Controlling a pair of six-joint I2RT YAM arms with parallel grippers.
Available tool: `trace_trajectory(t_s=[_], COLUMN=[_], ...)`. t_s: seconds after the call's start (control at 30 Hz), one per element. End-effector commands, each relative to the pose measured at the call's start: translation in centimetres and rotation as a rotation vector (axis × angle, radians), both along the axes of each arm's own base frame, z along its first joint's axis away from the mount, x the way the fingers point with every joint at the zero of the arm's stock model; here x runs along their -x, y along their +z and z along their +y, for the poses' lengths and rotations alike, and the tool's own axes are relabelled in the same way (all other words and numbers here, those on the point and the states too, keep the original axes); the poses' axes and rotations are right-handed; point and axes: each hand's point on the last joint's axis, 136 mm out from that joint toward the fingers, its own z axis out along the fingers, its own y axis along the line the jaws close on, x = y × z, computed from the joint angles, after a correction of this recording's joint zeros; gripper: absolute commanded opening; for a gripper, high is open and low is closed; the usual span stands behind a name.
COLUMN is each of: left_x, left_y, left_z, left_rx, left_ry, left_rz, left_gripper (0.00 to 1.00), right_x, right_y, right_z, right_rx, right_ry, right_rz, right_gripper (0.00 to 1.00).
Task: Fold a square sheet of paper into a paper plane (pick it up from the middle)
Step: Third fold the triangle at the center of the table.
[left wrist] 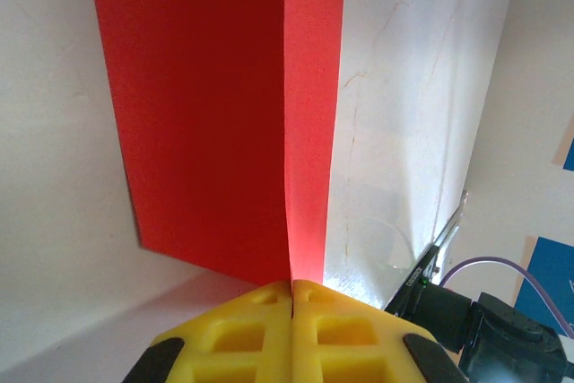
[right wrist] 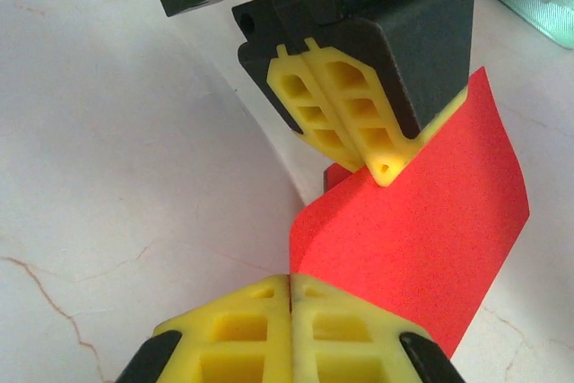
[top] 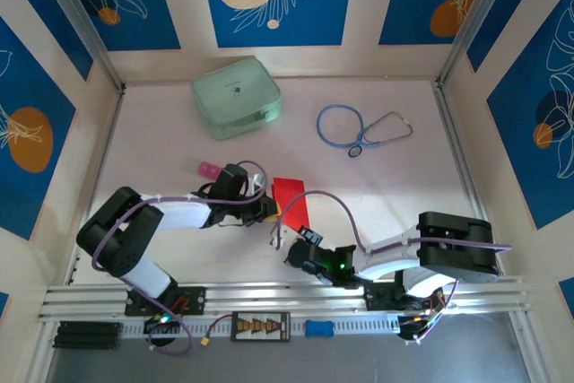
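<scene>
Right now the left gripper [left wrist: 291, 286] has its yellow jaws pressed fully together on the red sheet [left wrist: 206, 114]. The sheet rises straight out of the seam between them, bent into a long crease, with a wide panel to one side of the jaws and a narrow strip to the other. The right gripper [right wrist: 291, 280] is shut as well. From its wrist camera the curled lower corner of the sheet runs right down into the closed seam, so it seems to nip that corner, though how much paper it has is hard to tell. The left jaws sit just beyond and above it, clamped on the sheet's upper edge. With two pinches this close on thin paper, the likely trouble is a tear or a stray wrinkle if the arms pull apart or twist against each other. A shallow bite at the corner could also slip free and let the sheet spring flat onto the table [right wrist: 108, 132]. Any crease pressed while the edges are not lined up would leave the plane lopsided.
</scene>
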Motion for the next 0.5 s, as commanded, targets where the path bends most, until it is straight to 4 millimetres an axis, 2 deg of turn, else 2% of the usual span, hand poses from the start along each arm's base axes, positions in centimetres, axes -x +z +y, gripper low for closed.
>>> trace_trajectory(t_s=[0.0,0.1,0.23,0.33,0.47], left_x=[-0.4,-0.4,-0.6,-1.0,-1.8], left_y=[0.8,1.0,1.1,1.9,3.7], left_z=[-0.1,0.1,1.7,3.1,4.2], left_rx=[0.019,0.003,-0.075,-0.134,-0.201], left_ry=[0.002,0.0,0.027,0.047,0.049], left_rz=[-0.013,-0.023,-0.048,-0.082,-0.149], left_gripper=[0.09,0.22,0.4,0.47,0.49], right_x=[-0.2,-0.2,0.0,0.3,0.4], right_y=[0.6,0.4,0.1,-0.1,0.3], right_z=[-0.1,-0.3,-0.4,-0.3,-0.1], right_rx=[-0.051,-0.065,-0.118,-0.164,-0.277], right_ry=[-0.022,-0.029,-0.022,-0.006,-0.011], right_rz=[0.022,0.06,0.174,0.289,0.485], right_gripper=[0.02,0.0,0.0,0.0,0.0])
